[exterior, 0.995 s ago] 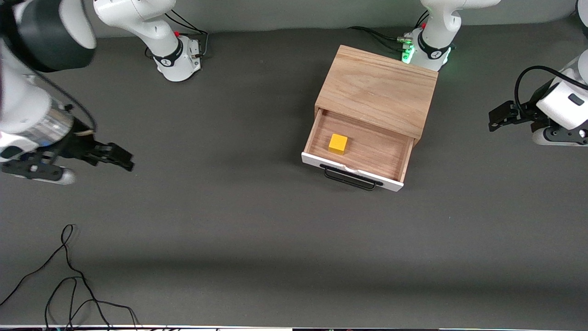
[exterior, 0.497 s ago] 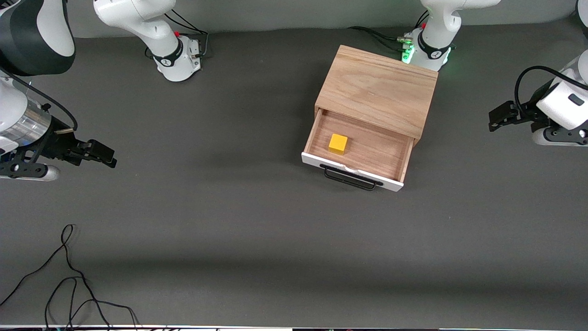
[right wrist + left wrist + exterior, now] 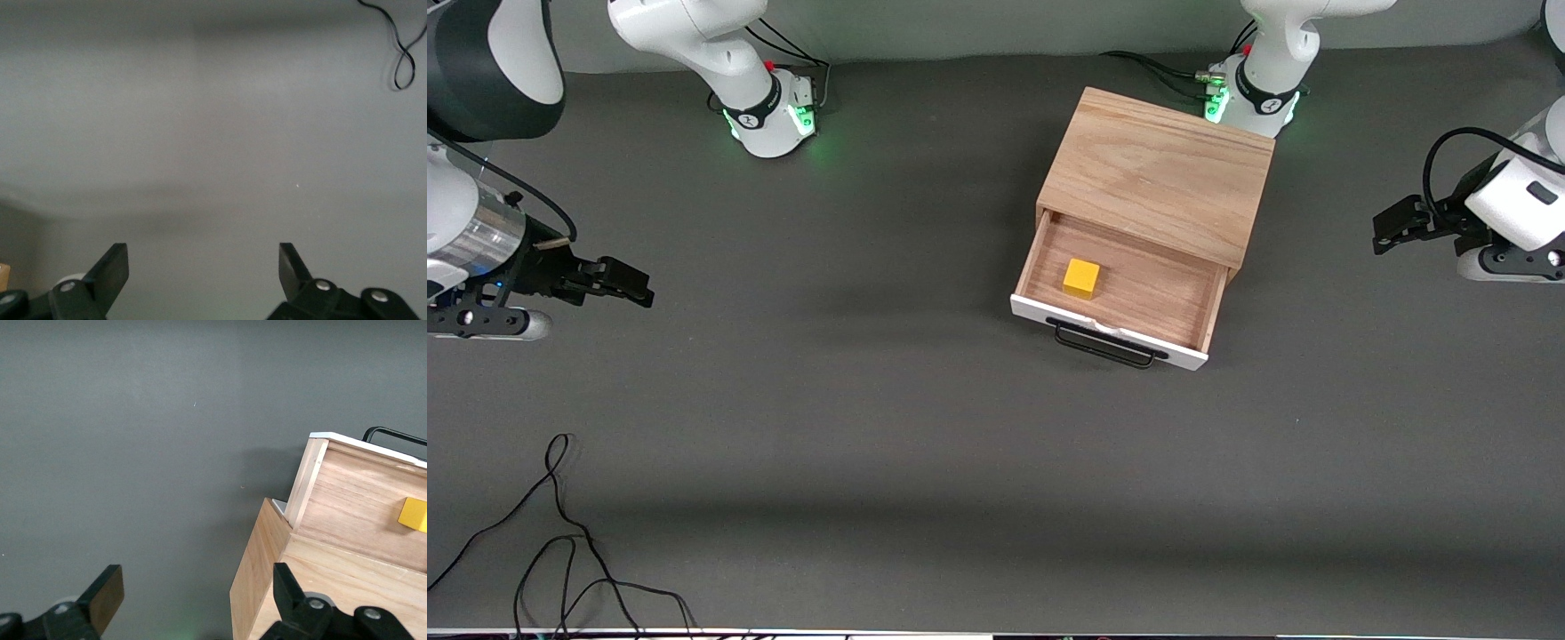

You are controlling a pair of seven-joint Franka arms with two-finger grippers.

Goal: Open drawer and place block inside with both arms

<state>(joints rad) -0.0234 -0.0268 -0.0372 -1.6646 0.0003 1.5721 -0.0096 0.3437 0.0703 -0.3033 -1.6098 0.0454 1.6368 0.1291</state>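
1. The block [image 3: 1081, 278], a small yellow cube, sits on the light wood floor of the drawer [image 3: 1200, 313], in the half toward the right arm's end of the table. It touches none of the drawer's walls; taking the drawer's middle as a clock's centre in the front view, the block lies at about 9 o'clock. The left wrist view also shows part of it [image 3: 413, 515] inside the drawer [image 3: 360, 493].

2. The drawer is pulled well out of the cabinet [image 3: 1158, 173], its white front and black wire handle [image 3: 1107, 345] facing the front camera.

3. The cabinet stands on the dark grey table [image 3: 889, 427], just in front of the left arm's base [image 3: 1254, 93], which glows green.

4. The left gripper [image 3: 1392, 222] hangs over bare table toward the left arm's end, at about 3 o'clock from the cabinet in the front view and well apart from it. Its fingers [image 3: 107, 590] are spread wide and hold nothing.

5. The right gripper [image 3: 624, 283] hangs over bare table at the right arm's end, at about 9 o'clock from the drawer and well apart from it. In the right wrist view its fingers [image 3: 113, 267] stand wide apart and empty.

6. The right arm's base [image 3: 769, 116] also shows green light.

7. A loose black cable [image 3: 560, 542] lies on the table near the front camera, at the right arm's end.
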